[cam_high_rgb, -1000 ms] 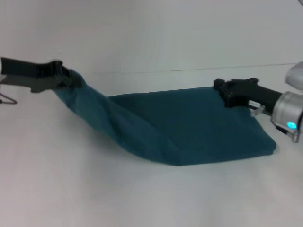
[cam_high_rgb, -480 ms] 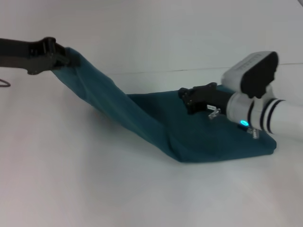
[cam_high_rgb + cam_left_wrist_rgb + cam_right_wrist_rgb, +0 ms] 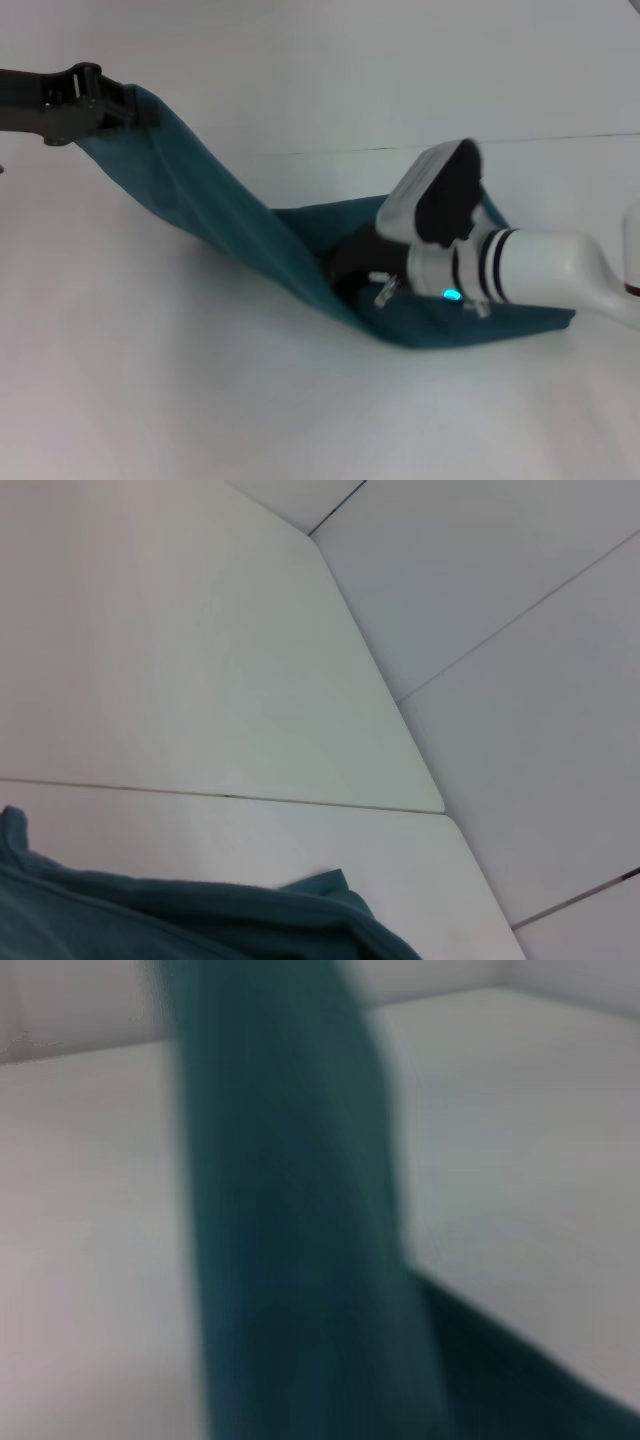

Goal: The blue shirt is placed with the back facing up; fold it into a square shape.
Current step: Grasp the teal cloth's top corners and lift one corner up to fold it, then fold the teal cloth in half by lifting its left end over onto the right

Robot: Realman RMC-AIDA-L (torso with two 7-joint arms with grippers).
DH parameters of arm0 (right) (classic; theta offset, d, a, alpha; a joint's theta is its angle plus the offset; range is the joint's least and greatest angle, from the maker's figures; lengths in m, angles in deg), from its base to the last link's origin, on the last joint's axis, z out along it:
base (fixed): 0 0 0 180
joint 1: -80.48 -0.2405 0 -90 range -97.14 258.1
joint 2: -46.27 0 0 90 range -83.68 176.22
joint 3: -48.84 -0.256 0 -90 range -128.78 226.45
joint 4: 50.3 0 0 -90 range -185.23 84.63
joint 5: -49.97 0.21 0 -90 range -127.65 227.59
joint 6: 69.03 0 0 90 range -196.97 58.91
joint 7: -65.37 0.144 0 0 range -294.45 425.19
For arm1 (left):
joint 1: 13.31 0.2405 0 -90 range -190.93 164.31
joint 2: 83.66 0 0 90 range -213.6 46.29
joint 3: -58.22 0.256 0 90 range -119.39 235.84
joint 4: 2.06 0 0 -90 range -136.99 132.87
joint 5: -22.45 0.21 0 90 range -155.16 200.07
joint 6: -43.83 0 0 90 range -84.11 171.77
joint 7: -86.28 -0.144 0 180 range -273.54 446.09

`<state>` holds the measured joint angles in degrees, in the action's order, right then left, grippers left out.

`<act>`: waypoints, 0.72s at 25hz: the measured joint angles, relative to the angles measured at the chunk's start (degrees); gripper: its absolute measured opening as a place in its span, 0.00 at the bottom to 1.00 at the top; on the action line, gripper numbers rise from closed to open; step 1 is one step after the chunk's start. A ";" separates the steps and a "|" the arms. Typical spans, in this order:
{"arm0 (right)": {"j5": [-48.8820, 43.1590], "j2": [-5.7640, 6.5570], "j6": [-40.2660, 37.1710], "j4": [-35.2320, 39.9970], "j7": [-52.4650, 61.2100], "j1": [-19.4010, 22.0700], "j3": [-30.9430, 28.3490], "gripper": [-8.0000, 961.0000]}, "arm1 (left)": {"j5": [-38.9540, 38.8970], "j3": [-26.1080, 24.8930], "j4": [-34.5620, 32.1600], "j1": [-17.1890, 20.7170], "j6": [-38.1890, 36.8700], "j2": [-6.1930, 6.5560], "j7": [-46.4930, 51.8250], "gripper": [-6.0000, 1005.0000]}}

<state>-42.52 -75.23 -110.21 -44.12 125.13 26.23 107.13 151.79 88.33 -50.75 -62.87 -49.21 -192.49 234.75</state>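
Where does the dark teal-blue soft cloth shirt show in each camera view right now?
Head view: the dark teal-blue soft cloth shirt stretches from the left gripper at upper left down to the right gripper at centre.
Left wrist view: bunched along the bottom edge.
Right wrist view: a blurred band down the middle.
Shared landmark: the white table.

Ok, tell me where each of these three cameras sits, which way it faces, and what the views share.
Head view: from the robot's head, looking forward and down at the blue shirt on the table; the left gripper holds an end up, and the right gripper reaches low across the shirt.
Left wrist view: on the left arm, facing table panels; no fingers show.
Right wrist view: on the right arm, facing the raised cloth.
Shared: shirt and table.
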 joint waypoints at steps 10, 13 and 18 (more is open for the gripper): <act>-0.31 -0.15 -7.05 -6.11 -0.26 -3.93 1.90 0.01 | -0.05 -0.05 -0.68 1.52 -1.23 0.03 -0.94 0.03; 0.65 0.24 -7.30 -5.72 0.29 -2.68 -1.28 0.01 | -0.03 -0.05 -0.70 1.99 -1.32 -0.07 -1.72 0.04; 3.00 1.44 -9.93 7.31 8.86 8.50 -6.73 0.01 | -0.03 0.56 -0.35 2.12 -1.69 -0.51 -3.50 0.05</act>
<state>-39.52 -73.79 -120.14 -36.82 133.99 34.73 100.40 151.75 88.89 -51.10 -60.75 -50.90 -193.00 231.25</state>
